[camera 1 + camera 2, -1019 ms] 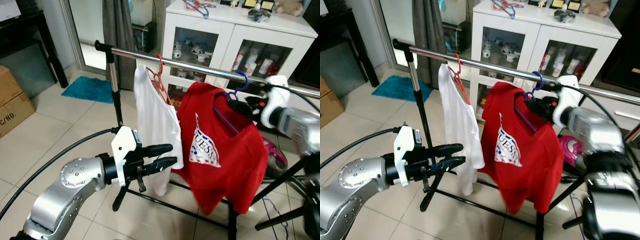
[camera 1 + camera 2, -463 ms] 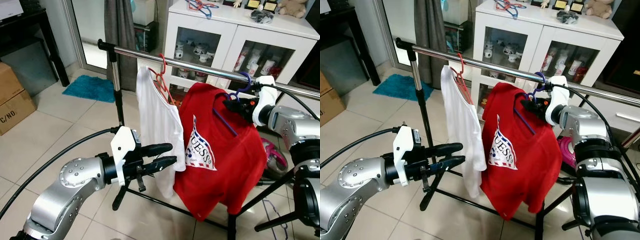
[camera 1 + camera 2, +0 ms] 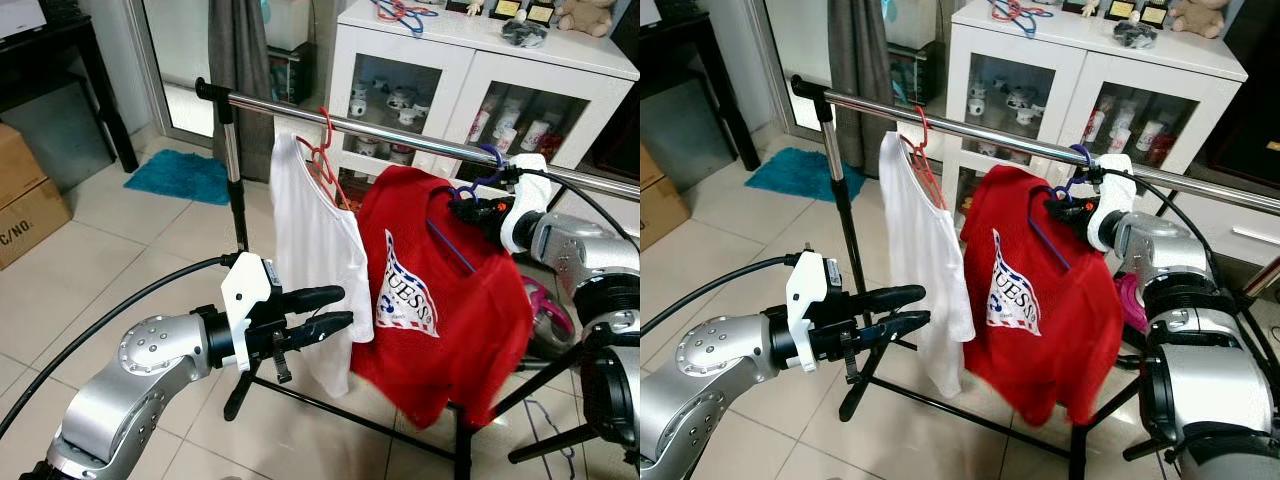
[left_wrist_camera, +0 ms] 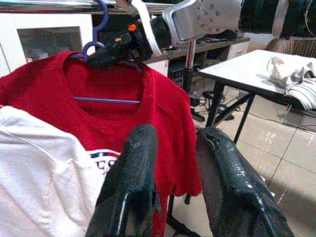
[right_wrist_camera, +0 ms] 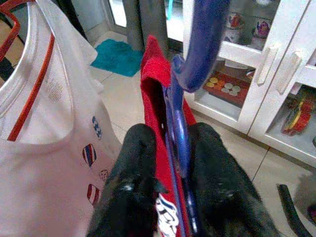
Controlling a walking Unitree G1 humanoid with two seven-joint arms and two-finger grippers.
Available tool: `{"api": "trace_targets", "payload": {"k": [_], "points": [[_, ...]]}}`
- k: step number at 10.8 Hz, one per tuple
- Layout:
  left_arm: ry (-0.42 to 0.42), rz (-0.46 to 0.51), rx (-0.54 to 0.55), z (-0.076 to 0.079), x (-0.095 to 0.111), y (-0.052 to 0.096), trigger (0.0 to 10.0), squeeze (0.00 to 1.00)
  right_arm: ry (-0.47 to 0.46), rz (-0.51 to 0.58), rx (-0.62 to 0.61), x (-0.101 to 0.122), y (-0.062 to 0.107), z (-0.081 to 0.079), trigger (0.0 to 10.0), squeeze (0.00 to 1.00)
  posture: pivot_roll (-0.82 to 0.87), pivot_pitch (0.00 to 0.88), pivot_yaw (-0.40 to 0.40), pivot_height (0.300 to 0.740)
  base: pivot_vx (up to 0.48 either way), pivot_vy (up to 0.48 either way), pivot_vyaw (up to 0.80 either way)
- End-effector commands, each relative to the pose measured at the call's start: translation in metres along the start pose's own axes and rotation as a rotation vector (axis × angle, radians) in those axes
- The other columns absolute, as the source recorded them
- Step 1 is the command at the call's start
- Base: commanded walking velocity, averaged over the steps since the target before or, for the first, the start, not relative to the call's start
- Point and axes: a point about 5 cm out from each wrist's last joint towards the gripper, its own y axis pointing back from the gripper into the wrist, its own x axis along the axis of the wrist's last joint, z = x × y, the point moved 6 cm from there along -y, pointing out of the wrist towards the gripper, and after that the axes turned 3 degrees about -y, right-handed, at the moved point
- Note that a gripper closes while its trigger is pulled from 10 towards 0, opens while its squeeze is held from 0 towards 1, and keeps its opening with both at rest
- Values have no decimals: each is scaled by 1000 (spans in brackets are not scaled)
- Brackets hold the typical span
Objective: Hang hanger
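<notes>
we hold the blue hanger (image 3: 470, 215) with the red shirt (image 3: 440, 320) on it in our right gripper (image 3: 1065, 211), fingers clamped on its neck just below the hook. the hook sits at the chrome rail (image 3: 400, 133), beside the white shirt (image 3: 310, 270) on its red hanger (image 3: 322, 160); whether it has fully caught, we cannot tell. we judge the step needs the hook lowered squarely over the rail, the weight felt settling, and only then the fingers eased apart. our left gripper (image 3: 335, 310) hovers low in front of the white shirt, fingers narrowly parted, empty.
</notes>
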Motion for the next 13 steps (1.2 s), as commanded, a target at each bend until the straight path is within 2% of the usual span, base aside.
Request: {"api": "trace_targets", "payload": {"k": [1, 7, 9, 10, 11, 12, 13], "points": [[-16, -8, 0, -1, 0, -1, 10000, 0, 4, 18, -5, 7, 0, 0, 0, 0, 4, 0, -71, 740, 0, 0, 0], [-26, -6, 14, -6, 2, 0, 10000, 0, -10, 18, 5, 5, -1, 0, 0, 0, 1, 0, -63, 740, 0, 0, 0], [-31, -10, 42, -9, 1, 1, 10000, 0, 5, 47, -2, 12, 1, 0, 0, 0, 1, 0, -62, 740, 0, 0, 0], [-51, -91, 197, -29, -12, 4, 10000, 0, 42, 99, -4, 26, 6, 0, 0, 0, 2, 0, -74, 740, 0, 0, 0], [-57, -101, 288, -41, -14, 7, 10000, 0, 49, 132, 3, 33, 11, -1, 0, 0, 1, 0, -80, 740, 0, 0, 0], [-43, -61, 377, -48, -11, 11, 10000, 0, 74, 194, 0, 40, 25, -7, 0, 0, -6, 0, -81, 740, 0, 0, 0], [-27, -58, 435, -51, -14, 13, 10000, 0, 83, 208, 11, 37, 34, -17, 0, 0, -13, 0, -78, 740, 0, 0, 0]]}}
